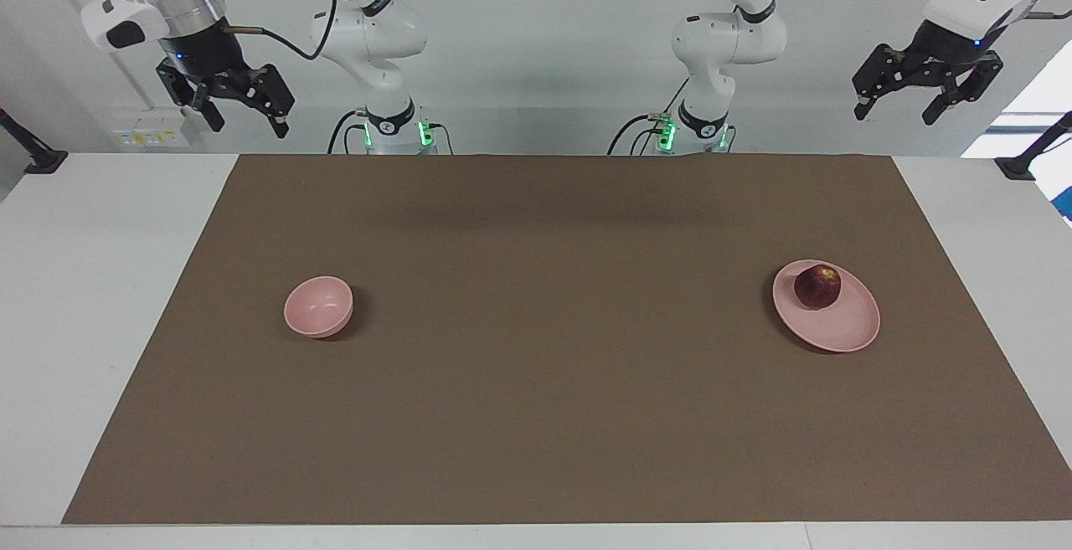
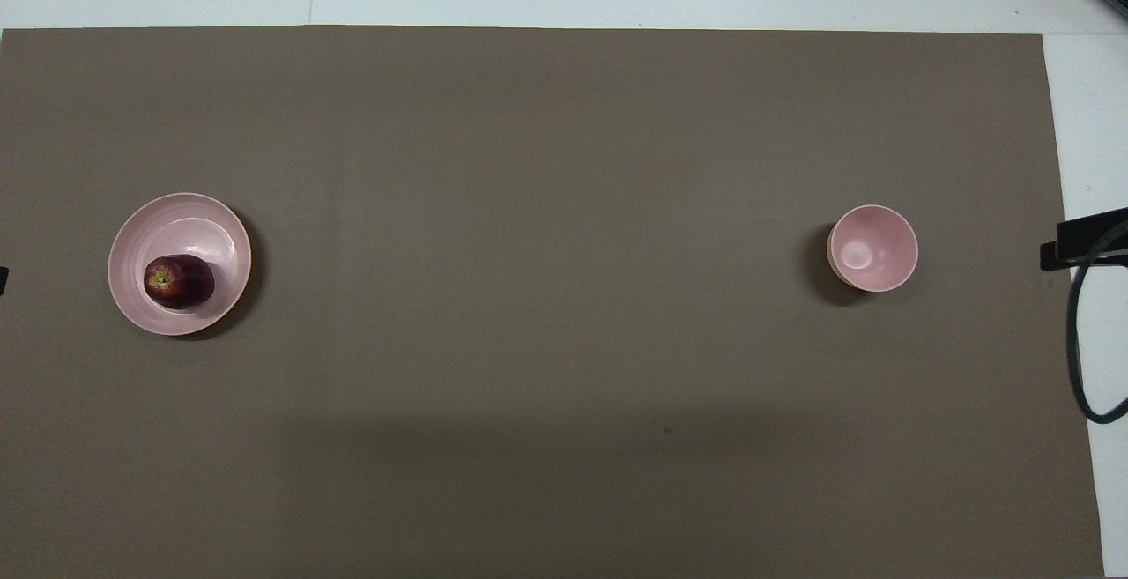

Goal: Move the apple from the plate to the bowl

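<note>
A dark red apple sits on the pale pink plate, on the part of it nearer the robots, toward the left arm's end of the table. The small pink bowl stands with nothing in it toward the right arm's end. High above the left arm's end of the table, my left gripper hangs open and holds nothing. My right gripper is also raised and open, well above the bowl's end. Neither gripper is near the apple.
A brown mat covers most of the white table. Black clamp mounts sit at the two table corners by the robots. A black part with a looped cable shows at the overhead view's edge.
</note>
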